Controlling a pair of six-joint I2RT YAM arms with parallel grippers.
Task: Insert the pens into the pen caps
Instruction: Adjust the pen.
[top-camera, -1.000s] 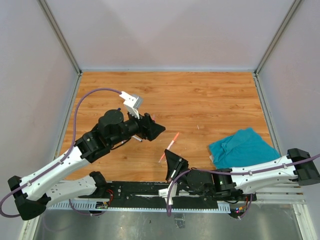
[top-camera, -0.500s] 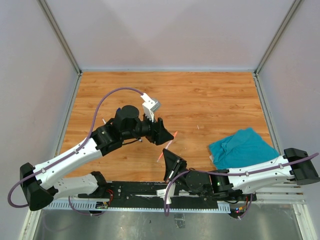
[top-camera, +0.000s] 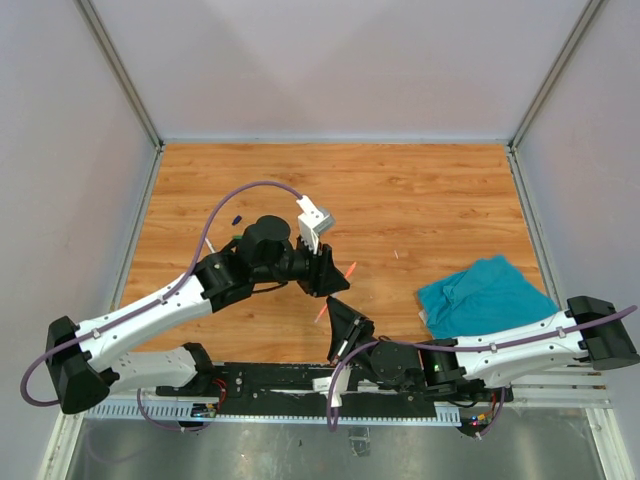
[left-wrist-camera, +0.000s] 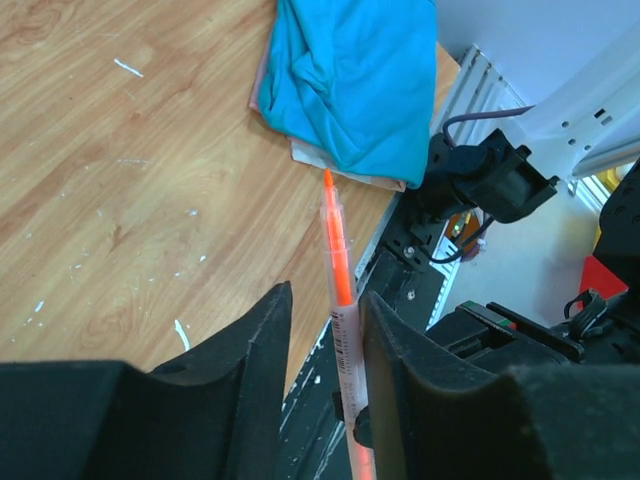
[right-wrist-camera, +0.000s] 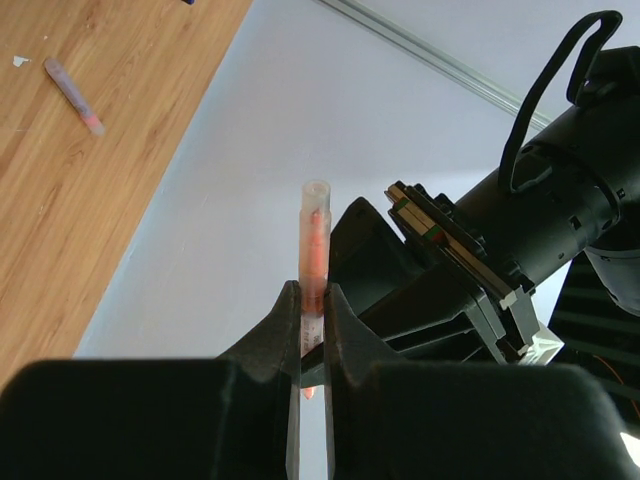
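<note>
Now my right gripper (right-wrist-camera: 312, 295) clamps the orange pen (right-wrist-camera: 315, 230) tight at lower centre; my left gripper (left-wrist-camera: 322, 300) straddles that pen just above, jaws partly open.

Pale grey walls (top-camera: 330, 60) enclose a scuffed wooden tabletop (top-camera: 420, 190).

The left arm (top-camera: 150, 315) and right arm (top-camera: 520, 342) are glossy white shells joined by matte black motor housings (top-camera: 268, 240). A thin purple cable (top-camera: 255, 183) runs along each. A white box camera (top-camera: 316, 220) tops the left wrist. The left pincer (left-wrist-camera: 325, 298) and right pincer (right-wrist-camera: 312, 292) have black wedge-shaped fingers (left-wrist-camera: 250, 350).
</note>
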